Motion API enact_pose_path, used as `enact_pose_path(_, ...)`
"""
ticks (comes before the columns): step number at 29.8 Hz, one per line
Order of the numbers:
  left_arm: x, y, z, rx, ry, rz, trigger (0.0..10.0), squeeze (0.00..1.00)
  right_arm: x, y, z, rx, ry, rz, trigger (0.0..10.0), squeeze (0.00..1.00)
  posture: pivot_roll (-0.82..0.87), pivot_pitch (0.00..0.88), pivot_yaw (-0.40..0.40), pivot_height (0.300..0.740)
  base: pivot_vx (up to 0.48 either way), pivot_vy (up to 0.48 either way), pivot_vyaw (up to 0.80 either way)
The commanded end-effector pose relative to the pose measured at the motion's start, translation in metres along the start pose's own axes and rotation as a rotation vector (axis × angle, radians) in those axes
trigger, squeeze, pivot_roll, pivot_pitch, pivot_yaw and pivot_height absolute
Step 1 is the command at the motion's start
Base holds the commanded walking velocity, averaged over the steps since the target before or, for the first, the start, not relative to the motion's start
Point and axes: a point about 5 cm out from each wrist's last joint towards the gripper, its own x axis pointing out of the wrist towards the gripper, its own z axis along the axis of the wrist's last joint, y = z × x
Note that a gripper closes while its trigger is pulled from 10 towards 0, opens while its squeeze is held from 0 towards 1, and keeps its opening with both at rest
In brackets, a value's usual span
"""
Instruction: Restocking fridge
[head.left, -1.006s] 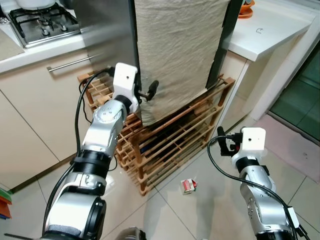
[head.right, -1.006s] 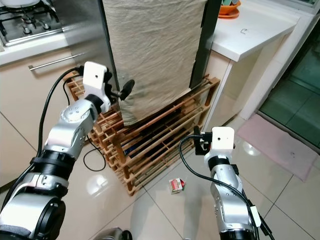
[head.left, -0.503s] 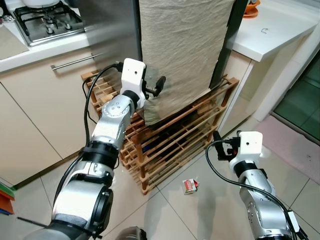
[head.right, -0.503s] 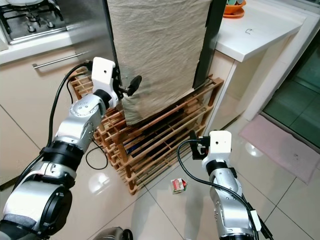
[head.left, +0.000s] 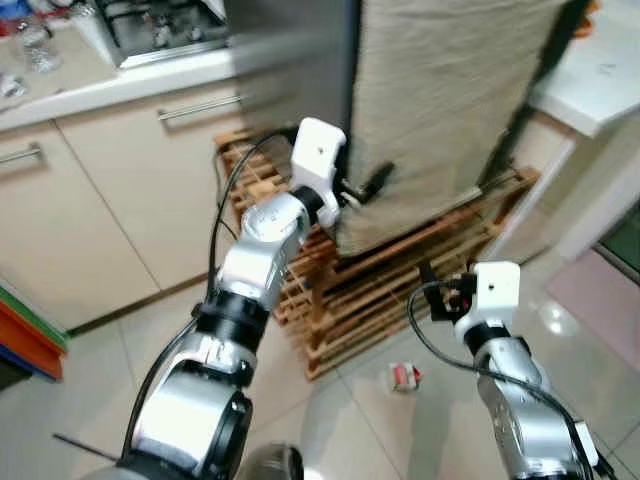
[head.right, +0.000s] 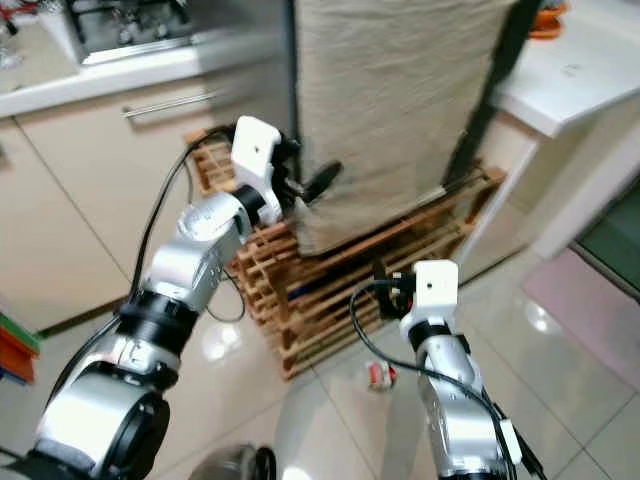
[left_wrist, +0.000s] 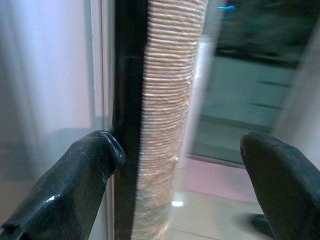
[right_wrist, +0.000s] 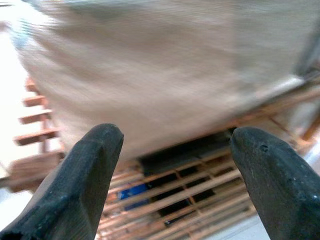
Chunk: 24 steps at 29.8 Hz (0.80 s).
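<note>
Restocking looks barely begun: in the head views the left gripper (head.left: 362, 190) reaches the near edge of the cloth-draped fridge door (head.left: 440, 100), nothing stocked yet. Beneath it stands a wooden rack (head.left: 400, 285); below the right gripper (head.left: 432, 290) lies a small carton (head.left: 403, 377). Left wrist view: fingers (left_wrist: 75, 185) spread wide astride the door edge (left_wrist: 131, 100), gripping nothing. Right wrist view: fingers (right_wrist: 85, 175) wide apart, empty, facing the rack.

Both head views are bright but softly blurred by motion, strongest toward the upper edges. Light glares in spots on the glossy floor tiles (head.left: 552, 318). The right wrist view is blurred; the beige cloth (right_wrist: 165, 75) looks smeared, without sharp weave.
</note>
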Motion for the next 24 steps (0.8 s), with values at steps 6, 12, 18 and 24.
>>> enact_pose_path(6, 0.020, -0.045, 0.034, 0.025, -0.107, -0.273, 10.0, 0.00, -0.001, 0.002, -0.005, 0.016, 0.028, 0.013, 10.0, 0.07, 0.04, 0.048, 0.023, 0.740, 0.000, 0.000, 0.00)
enact_pose_path(12, 0.018, -0.049, 0.040, -0.007, -0.119, -0.296, 10.0, 0.00, -0.002, 0.007, -0.009, 0.020, 0.055, 0.047, 10.0, 0.07, 0.04, 0.053, 0.026, 0.740, 0.000, 0.000, 0.00)
enact_pose_path(18, 0.015, -0.053, 0.047, -0.063, -0.149, -0.304, 10.0, 0.00, -0.009, 0.023, -0.025, 0.013, 0.159, 0.176, 10.0, 0.07, 0.04, 0.056, 0.024, 0.740, 0.000, 0.000, 0.00)
enact_pose_path(24, 0.005, -0.043, 0.054, -0.110, -0.167, -0.257, 10.0, 0.00, -0.022, 0.017, -0.039, 0.018, 0.254, 0.201, 10.0, 0.06, 0.04, 0.059, 0.020, 0.740, 0.000, 0.000, 0.00)
